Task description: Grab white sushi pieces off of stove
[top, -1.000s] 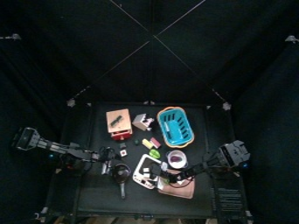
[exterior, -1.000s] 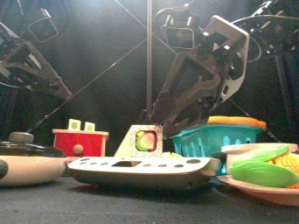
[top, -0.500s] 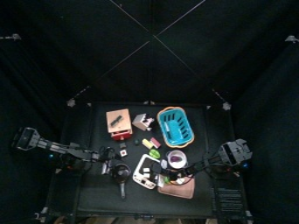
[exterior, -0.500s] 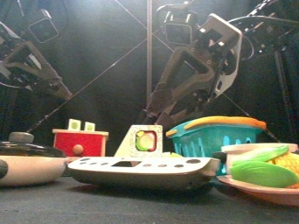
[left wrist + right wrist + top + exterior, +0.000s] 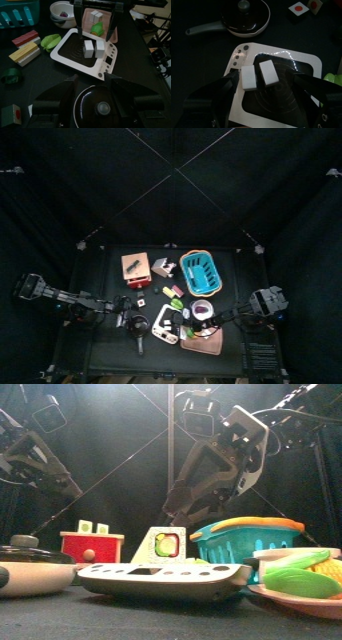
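The white stove point(image 5: 304, 60) point(image 5: 67, 35) point(image 5: 166, 324) point(image 5: 167, 578) lies near the table's front, its dark cooktop bearing two white sushi pieces point(image 5: 249, 78) point(image 5: 268, 72) point(image 5: 89, 48) side by side. My right gripper point(image 5: 268, 84) point(image 5: 181, 504) hangs open just above them, one jaw on either side and touching neither. In the left wrist view its jaws stand over the stove's far edge. The left gripper point(image 5: 92, 80) point(image 5: 123, 314) is open above a black pot point(image 5: 100, 106), beside the stove.
The black pot point(image 5: 248, 20) point(image 5: 24, 572) with its grey handle sits left of the stove. A pinkish tray point(image 5: 287, 599) of green toy food and a white bowl point(image 5: 201, 309) lie to the right. A blue basket point(image 5: 201, 271) and a tan-and-red box point(image 5: 134, 266) stand behind.
In the front view the right arm has lifted a little and shifted left over the stove. Its jaws stayed open. The left arm has not moved.
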`<state>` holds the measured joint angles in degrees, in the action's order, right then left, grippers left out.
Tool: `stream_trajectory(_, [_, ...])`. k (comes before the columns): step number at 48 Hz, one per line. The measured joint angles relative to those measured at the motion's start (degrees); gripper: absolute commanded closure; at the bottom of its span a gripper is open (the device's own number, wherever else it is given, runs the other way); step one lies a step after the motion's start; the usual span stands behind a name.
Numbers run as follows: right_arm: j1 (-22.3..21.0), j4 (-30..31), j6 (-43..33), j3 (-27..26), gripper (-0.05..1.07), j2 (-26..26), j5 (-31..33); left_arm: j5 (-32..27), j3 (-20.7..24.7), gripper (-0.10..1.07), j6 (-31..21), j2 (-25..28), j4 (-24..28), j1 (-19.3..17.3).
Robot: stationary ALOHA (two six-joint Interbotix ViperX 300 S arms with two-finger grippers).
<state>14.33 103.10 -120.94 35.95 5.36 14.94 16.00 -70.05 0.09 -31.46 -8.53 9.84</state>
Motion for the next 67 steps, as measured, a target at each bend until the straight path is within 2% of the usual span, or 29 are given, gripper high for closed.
stream_trajectory(9, [-0.53, 0.44, 0.00, -0.62, 0.01, 0.26, -0.97, 0.00, 0.00, 0.14, 0.00, -0.09, -0.09, 0.00])
stream_trajectory(24, [-1.32, 2.02, 0.00, -2.11, 0.01, 3.60, -2.90, 0.00, 0.00, 0.14, 0.00, 0.00, -0.09, 0.00])
stream_trajectory(67, [-2.46, 2.20, 0.00, -2.29, 0.01, 5.71, -4.39, -0.09, -0.26, 0.14, 0.00, -0.09, -0.09, 0.00])
